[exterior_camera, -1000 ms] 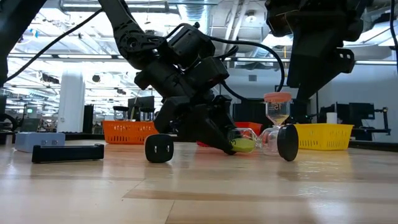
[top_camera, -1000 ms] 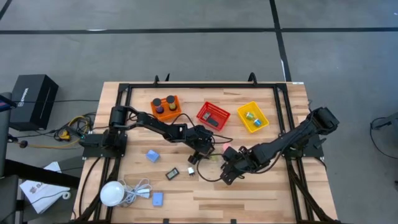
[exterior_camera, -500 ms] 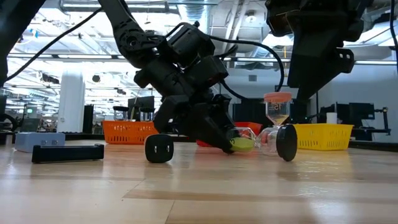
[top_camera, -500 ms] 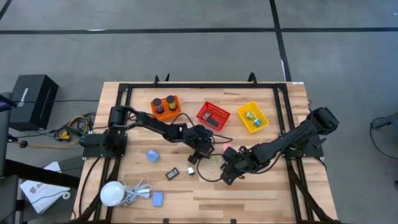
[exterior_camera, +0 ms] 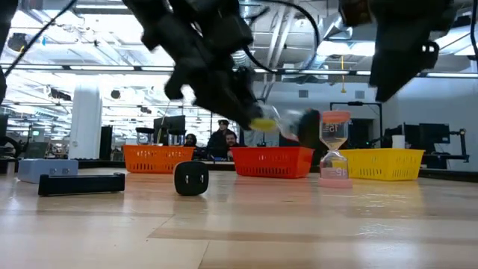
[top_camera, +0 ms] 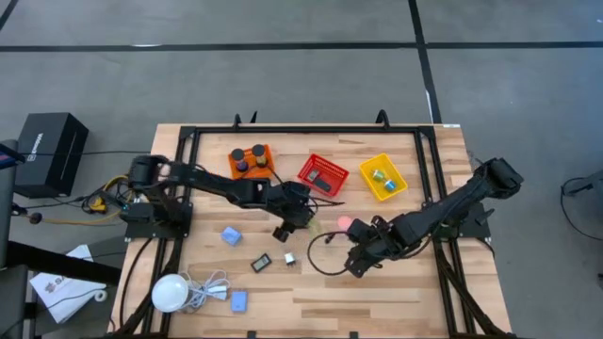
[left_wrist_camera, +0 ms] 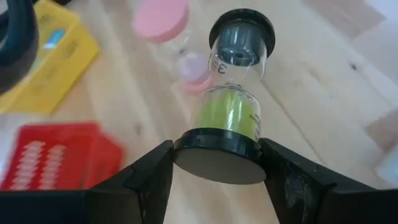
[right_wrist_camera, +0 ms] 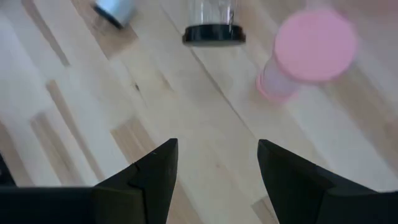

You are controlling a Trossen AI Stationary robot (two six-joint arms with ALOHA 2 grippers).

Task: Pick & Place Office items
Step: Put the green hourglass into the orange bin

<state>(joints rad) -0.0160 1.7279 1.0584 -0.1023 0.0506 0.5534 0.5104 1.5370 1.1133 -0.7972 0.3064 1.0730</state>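
Note:
A sand timer with green sand and black end caps [left_wrist_camera: 231, 106] hangs in the air over the table's middle, and my left gripper [left_wrist_camera: 217, 163] is shut on it; the low view shows it [exterior_camera: 275, 124] well above the wood. A pink sand timer [top_camera: 346, 224] stands upright on its base just right of it [exterior_camera: 334, 149]. My right gripper [right_wrist_camera: 214, 167] hovers open over bare wood, near the pink timer [right_wrist_camera: 309, 46], with nothing between its fingers [top_camera: 356, 262]. My left gripper pinches the green timer's near black end cap [left_wrist_camera: 219, 144] between its two fingers, one on each side of the rim. The fingers slant down from the table's left side. The timer sticks out beyond the fingertips, green bulb nearest them, far cap [left_wrist_camera: 241, 31] free, lifted clear.
Orange [top_camera: 252, 162], red [top_camera: 323, 174] and yellow [top_camera: 382, 177] baskets stand along the far side. A black cylinder [exterior_camera: 191, 179], a black bar [exterior_camera: 82, 183], light-blue pieces [top_camera: 232, 235] and a white bulb with cable [top_camera: 170, 292] lie at the near left.
My left gripper has risen and drawn back toward the table's left with the green timer. The timer lay on its side on the wood and now hangs clear of it. My right gripper has risen a little and shifted toward the right edge. The pink timer has stayed upright.

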